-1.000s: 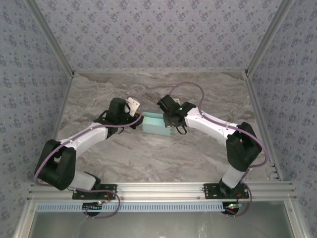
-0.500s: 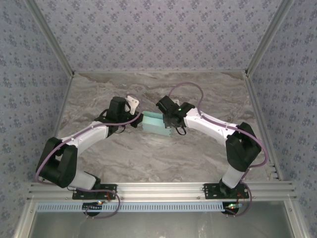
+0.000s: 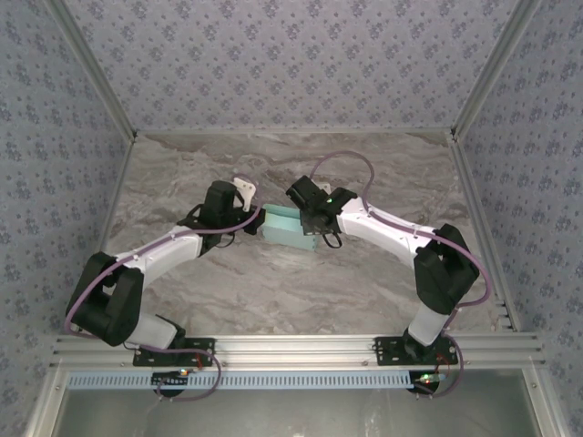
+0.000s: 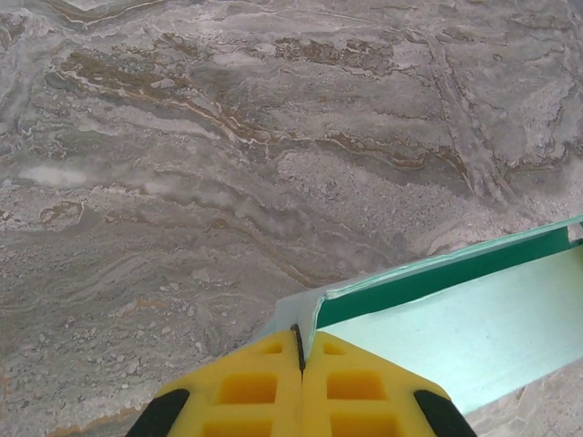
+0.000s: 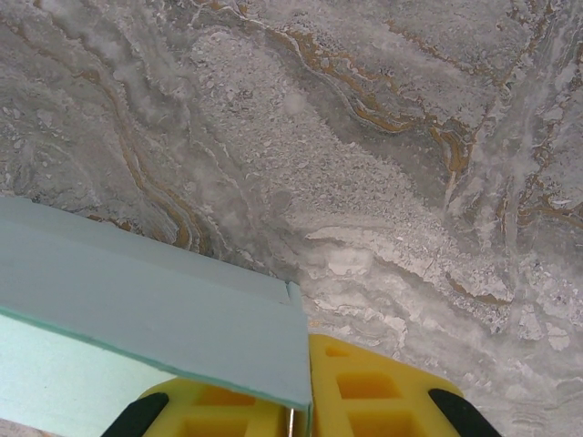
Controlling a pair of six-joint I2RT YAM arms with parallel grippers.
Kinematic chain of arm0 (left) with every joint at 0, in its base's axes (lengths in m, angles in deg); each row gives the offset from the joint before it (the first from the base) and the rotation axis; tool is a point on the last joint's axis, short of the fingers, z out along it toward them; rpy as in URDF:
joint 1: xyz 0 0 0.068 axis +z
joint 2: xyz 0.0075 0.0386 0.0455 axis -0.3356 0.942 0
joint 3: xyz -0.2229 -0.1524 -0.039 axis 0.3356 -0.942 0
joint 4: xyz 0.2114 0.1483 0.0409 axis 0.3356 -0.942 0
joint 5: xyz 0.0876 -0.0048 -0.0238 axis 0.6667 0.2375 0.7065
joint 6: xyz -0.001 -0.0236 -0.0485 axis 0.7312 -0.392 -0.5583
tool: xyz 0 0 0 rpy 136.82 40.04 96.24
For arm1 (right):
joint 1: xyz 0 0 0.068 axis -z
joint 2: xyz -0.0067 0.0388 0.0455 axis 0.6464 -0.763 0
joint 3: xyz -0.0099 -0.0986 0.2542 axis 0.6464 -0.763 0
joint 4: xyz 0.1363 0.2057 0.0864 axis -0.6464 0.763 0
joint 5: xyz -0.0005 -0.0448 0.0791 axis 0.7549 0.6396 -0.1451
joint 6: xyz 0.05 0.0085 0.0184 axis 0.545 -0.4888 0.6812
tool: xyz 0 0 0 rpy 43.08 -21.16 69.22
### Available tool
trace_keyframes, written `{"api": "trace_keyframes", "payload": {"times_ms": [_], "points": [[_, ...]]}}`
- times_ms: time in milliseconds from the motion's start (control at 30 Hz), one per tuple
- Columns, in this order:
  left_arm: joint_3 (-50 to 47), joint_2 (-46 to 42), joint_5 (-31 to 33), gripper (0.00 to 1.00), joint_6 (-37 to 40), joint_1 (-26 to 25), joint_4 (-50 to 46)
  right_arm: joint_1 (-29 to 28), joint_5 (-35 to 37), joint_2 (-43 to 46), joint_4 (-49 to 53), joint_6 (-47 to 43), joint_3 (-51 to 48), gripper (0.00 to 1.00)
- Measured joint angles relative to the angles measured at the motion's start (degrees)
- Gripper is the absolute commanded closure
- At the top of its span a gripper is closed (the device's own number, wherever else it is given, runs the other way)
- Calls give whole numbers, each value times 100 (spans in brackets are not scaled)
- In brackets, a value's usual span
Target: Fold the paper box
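Moved since a second ago: both wrists have stayed about where they were, and the left jaws have closed the last bit; the box keeps its place.
Task thing: light turquoise thin-card paper box (image 3: 286, 229), partly folded, held up above the grey marble-patterned table (image 3: 273, 291) at mid-depth, between the two grippers.
Left gripper (image 3: 257, 227): at the box's left end; in the left wrist view its (image 4: 300, 339) yellow pads (image 4: 246, 387) are pressed together, with a pale corner flap of the paper box (image 4: 455, 319) running into the seam between them.
Right gripper (image 3: 312, 234): at the box's right end; in the right wrist view its (image 5: 310, 364) jaws stand almost together, nipping the card's edge, and a panel of the paper box (image 5: 137, 300) covers much of one pad.
Box shape: a long flat panel with a raised side wall, darker green along the cut edge.
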Motion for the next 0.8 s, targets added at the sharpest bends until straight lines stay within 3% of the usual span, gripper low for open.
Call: {"api": "trace_keyframes", "payload": {"times_ms": [267, 367, 800], "points": [[-164, 2, 120, 100, -7, -46, 313, 2, -24, 0, -4, 125, 0, 83], [-232, 2, 208, 100, -7, -74, 442, 2, -50, 0, 28, 256, 0, 65], [-258, 299, 382, 100, -17, -173, 809, 170, -529, 304, -175, 686, -2, 71]]}}
